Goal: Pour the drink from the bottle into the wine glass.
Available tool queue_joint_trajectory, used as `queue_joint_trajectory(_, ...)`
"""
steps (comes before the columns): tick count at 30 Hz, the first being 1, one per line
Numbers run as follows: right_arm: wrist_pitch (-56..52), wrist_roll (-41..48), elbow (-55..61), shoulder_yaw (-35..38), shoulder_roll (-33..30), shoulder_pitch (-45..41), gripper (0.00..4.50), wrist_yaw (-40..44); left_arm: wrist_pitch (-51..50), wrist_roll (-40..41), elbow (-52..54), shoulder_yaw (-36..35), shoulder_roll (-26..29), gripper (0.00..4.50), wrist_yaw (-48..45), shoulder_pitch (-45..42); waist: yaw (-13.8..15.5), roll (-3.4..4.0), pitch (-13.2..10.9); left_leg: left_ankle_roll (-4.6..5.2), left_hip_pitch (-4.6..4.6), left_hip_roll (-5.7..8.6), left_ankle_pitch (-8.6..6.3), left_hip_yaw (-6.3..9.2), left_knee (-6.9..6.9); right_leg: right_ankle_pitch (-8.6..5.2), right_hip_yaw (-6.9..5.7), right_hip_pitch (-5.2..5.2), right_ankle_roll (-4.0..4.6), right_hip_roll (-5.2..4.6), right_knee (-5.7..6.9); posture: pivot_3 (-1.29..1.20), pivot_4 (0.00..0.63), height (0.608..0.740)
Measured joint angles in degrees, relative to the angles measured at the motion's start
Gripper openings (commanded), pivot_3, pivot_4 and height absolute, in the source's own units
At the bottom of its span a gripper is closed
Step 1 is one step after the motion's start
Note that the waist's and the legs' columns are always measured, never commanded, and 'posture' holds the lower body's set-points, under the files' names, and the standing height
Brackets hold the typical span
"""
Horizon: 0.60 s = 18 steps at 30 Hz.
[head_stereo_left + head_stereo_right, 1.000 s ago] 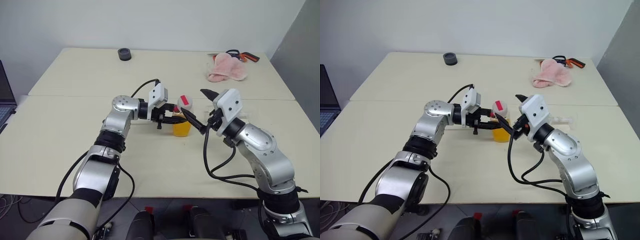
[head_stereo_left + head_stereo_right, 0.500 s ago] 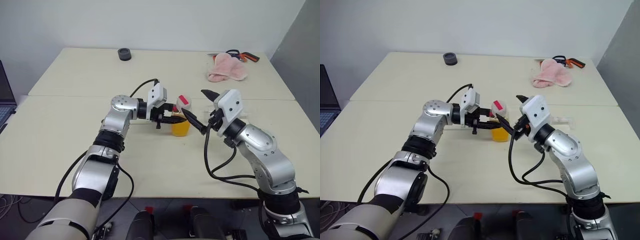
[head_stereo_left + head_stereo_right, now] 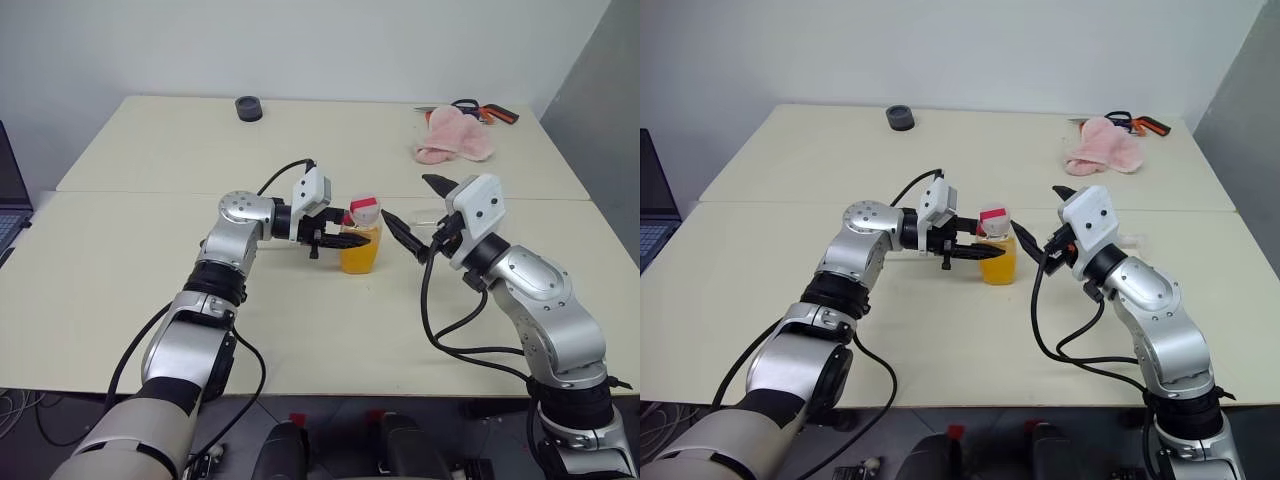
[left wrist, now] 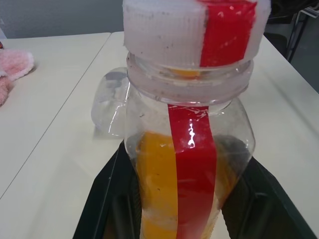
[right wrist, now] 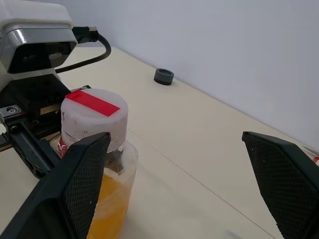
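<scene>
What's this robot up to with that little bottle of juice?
It is getting ready to pour. The left gripper is shut on the bottle of orange drink, holding it upright over the table, with the white cap on. The right gripper hangs open just beside the cap, not touching it. The wine glass lies on its side to the right of the bottle, so nothing is poured yet.

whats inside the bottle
Orange drink fills the lower part of the bottle; above it the bottle looks empty. The red label stripe and left hand cover part of it.
</scene>
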<state>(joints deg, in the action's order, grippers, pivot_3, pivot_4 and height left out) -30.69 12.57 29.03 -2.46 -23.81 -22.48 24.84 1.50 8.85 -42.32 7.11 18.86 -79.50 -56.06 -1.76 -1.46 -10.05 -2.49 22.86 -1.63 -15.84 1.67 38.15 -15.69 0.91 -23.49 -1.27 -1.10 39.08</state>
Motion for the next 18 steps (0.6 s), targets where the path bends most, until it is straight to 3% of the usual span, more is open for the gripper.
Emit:
queue_joint_trajectory(9, -1.38, 1.38, 0.40, 0.00, -1.76, 1.59, 4.50, 1.89, 0.01, 0.00, 0.00, 0.00, 0.00, 1.64, 0.08, 0.00, 0.01, 0.00, 0.00, 0.00, 0.00, 0.00, 0.00, 0.00, 0.00, 0.00, 0.00, 0.00, 0.00, 0.00, 0.00, 0.00, 0.150, 0.740)
queue_joint_trajectory(18, -10.29, 14.21, 6.93, 3.77, -5.33, 3.04, 4.50, 7.73, -0.03, 0.06, 0.00, -0.07, 0.06, 1.64, 0.06, 0.01, 0.00, 0.00, 0.00, 0.01, -0.01, 0.00, 0.00, 0.02, 0.01, 0.00, -0.01, 0.02, 0.00, 0.01, 0.01, 0.00, 0.150, 0.740)
